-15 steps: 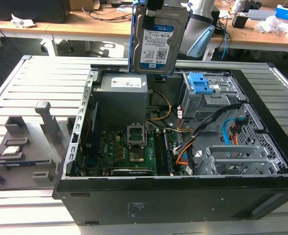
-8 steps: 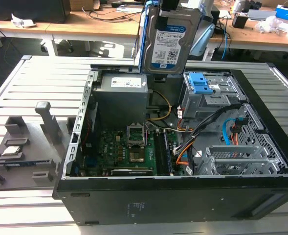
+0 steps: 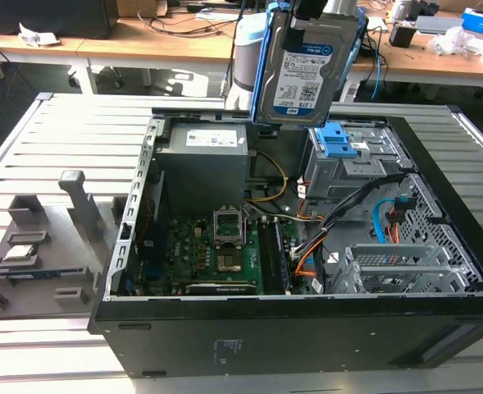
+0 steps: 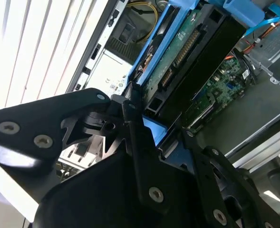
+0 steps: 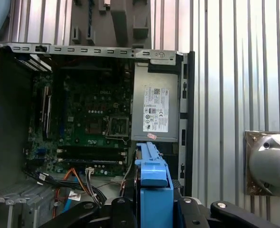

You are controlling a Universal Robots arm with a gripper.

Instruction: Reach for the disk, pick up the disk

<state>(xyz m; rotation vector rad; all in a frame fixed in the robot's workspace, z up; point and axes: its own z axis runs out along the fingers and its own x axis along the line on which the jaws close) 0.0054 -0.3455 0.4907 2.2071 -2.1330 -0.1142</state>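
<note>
1. Currently, the claw [image 4: 156, 128] is clamping the disk [image 3: 303, 70]. Its fingers [image 4: 135, 137] are closing only as far as the blue bracket [image 5: 153, 180] allows, one pressing on each side of the frame in both wrist views.
2. The disk is hanging in the air above the computer case [image 3: 307, 316], clear of the case rim and touching nothing but the claw. It is sitting over the end of the case that is housing the power supply [image 3: 204, 148] and the drive bay [image 3: 348, 148], roughly between the two.
3. The long axis of the disk is running nearly upright, tilting slightly. The labelled face is facing the exterior camera, and the circuit-board side is showing in the second wrist view.
4. The claw is gripping the upper end of the disk, so the disk is extending straight down from the claw toward the open case.
5. Judging from this position, the reach and the grasp are standing as done, with the disk riding free of the case. The case itself is resting on the slatted bench [image 3: 61, 123].
</note>
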